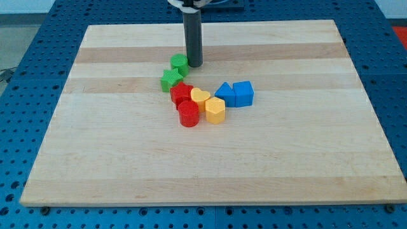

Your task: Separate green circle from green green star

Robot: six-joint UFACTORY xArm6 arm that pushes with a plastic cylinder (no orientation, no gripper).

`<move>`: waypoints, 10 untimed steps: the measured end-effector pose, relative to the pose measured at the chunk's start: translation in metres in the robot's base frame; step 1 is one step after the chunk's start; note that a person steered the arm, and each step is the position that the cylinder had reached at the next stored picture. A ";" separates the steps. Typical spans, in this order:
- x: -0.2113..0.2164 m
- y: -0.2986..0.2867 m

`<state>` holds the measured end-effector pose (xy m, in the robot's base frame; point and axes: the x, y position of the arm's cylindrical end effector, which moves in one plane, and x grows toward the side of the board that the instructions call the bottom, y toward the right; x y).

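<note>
Pale wooden table carries the cluster — my tip, with no pincer fitted to judge, is set beside the green circle block, which touches the green star block — a push toward the view's left seems needed.

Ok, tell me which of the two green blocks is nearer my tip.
The upper green block, right beside my tip on the view's left. The other green block, star-like, lies lower and further left, against the red blocks.
</note>
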<state>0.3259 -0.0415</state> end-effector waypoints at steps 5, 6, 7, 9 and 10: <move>0.030 0.002; 0.030 -0.016; 0.028 -0.033; 0.025 -0.067; 0.020 -0.084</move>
<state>0.3461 -0.1251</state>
